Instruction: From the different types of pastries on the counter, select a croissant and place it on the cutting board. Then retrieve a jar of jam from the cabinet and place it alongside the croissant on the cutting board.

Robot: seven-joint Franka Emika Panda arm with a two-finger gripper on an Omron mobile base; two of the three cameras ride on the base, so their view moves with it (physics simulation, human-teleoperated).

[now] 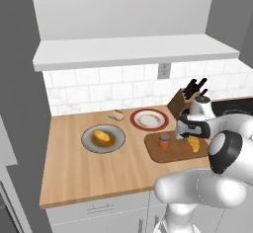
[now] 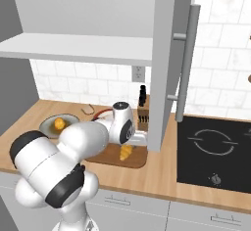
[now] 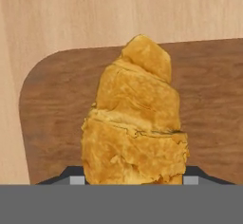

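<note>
Croissant (image 3: 135,123) lying between the fingers on cutting board (image 3: 52,114), seemingly near its counter-side corner.

Three pastries are showing: a golden-yellow croissant (image 1: 194,144), a rounder orange bun (image 1: 102,136) and a small pale tan piece (image 1: 116,115). Two round plates are sitting mid-frame, one grey (image 1: 88,143), one red-rimmed (image 1: 149,119); one orange-brown jar (image 1: 164,140) is standing on one dark wooden board (image 1: 163,154).

Both base views look forward and down from behind the arm (left and right), sharing the counter (image 1: 74,173) and board (image 1: 175,154). The hand view looks closely down onto that board (image 3: 52,114).
</note>
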